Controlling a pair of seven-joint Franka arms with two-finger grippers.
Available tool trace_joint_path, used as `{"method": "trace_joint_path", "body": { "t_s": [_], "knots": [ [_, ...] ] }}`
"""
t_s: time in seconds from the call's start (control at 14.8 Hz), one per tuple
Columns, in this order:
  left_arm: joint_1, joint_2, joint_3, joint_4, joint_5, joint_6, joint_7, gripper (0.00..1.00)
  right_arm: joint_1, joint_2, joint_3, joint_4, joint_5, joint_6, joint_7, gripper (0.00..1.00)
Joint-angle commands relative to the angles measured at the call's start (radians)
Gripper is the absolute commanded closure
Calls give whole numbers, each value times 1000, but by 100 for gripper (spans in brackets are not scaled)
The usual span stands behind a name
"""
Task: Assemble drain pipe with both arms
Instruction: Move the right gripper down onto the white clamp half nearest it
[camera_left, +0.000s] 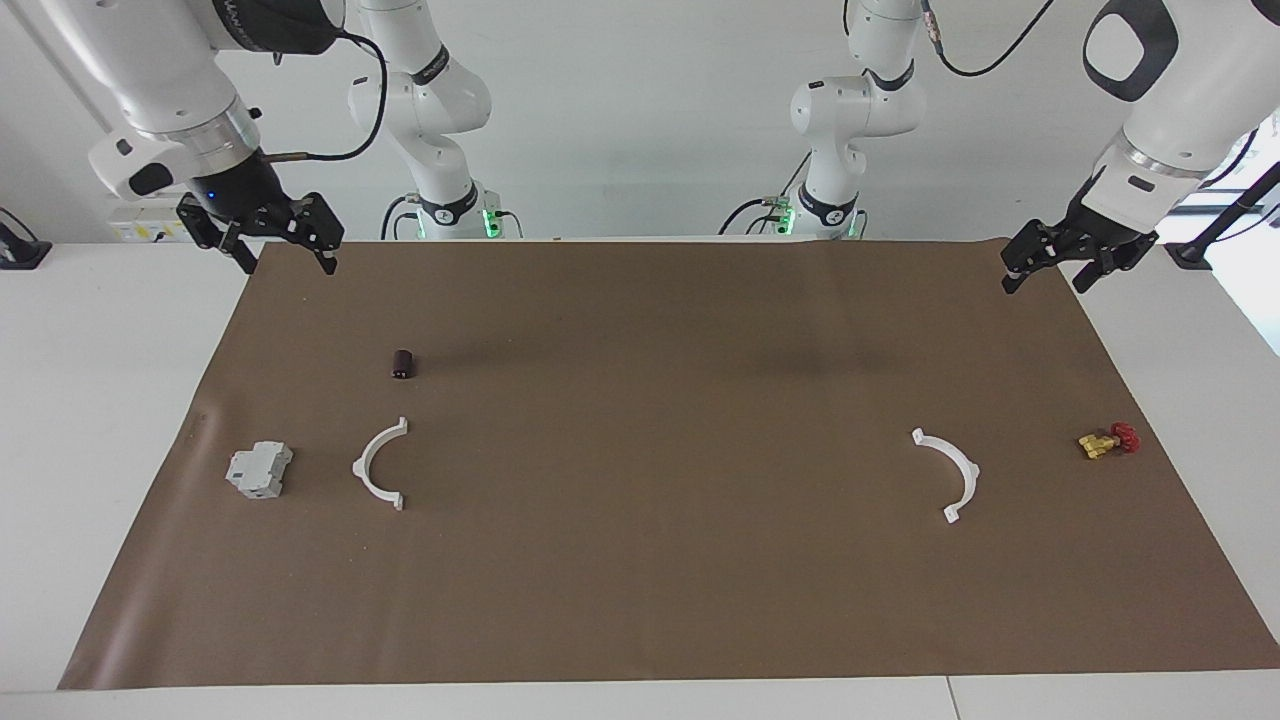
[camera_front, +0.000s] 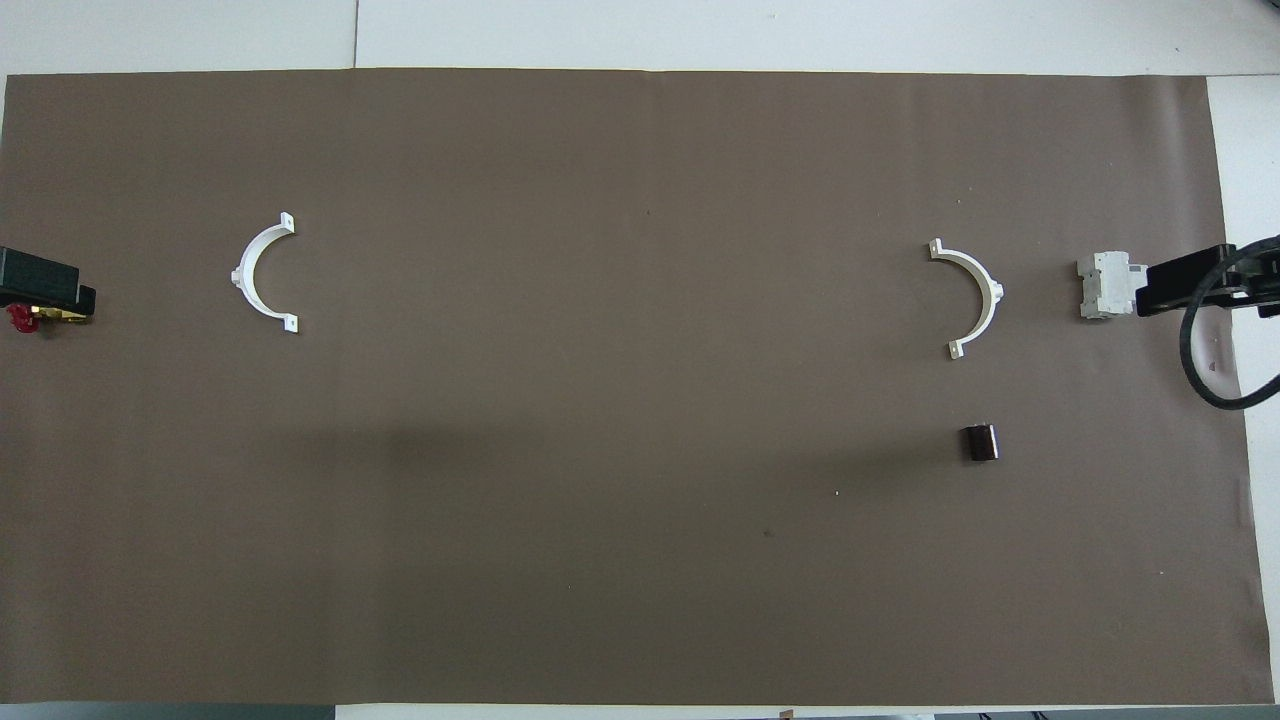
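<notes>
Two white half-ring arcs of the drain pipe lie flat and far apart on the brown mat. One arc (camera_left: 378, 466) (camera_front: 975, 297) lies toward the right arm's end, the other arc (camera_left: 950, 473) (camera_front: 258, 272) toward the left arm's end. Their open sides face each other. My right gripper (camera_left: 287, 262) (camera_front: 1190, 285) is open and empty, raised over the mat's edge at its own end. My left gripper (camera_left: 1046, 284) (camera_front: 40, 285) is open and empty, raised over the mat's edge at its own end. Neither gripper touches an arc.
A grey boxy block (camera_left: 259, 470) (camera_front: 1105, 285) lies beside the arc at the right arm's end. A small dark cylinder (camera_left: 404, 363) (camera_front: 981, 442) lies nearer to the robots than that arc. A yellow-and-red valve (camera_left: 1108, 441) (camera_front: 30, 318) lies at the left arm's end.
</notes>
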Motion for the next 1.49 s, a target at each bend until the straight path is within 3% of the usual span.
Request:
{"method": "trace_joint_path", "body": {
  "t_s": [0.0,0.68,1.01,1.42],
  "knots": [
    [-10,-25,6,-25,13,0,-16,0,-8,4,0,8,9,-11,-26,0],
    [-10,-25,6,-25,13,1,-15,0,-11,-8,3,-22,24,-1,-29,0],
    [-10,-25,6,-25,13,1,-15,0,11,-4,6,-194,24,251,-72,0],
    [-10,-25,6,-25,15,1,-15,0,9,172,8,-295,26,580,-128,0]
  ]
}}
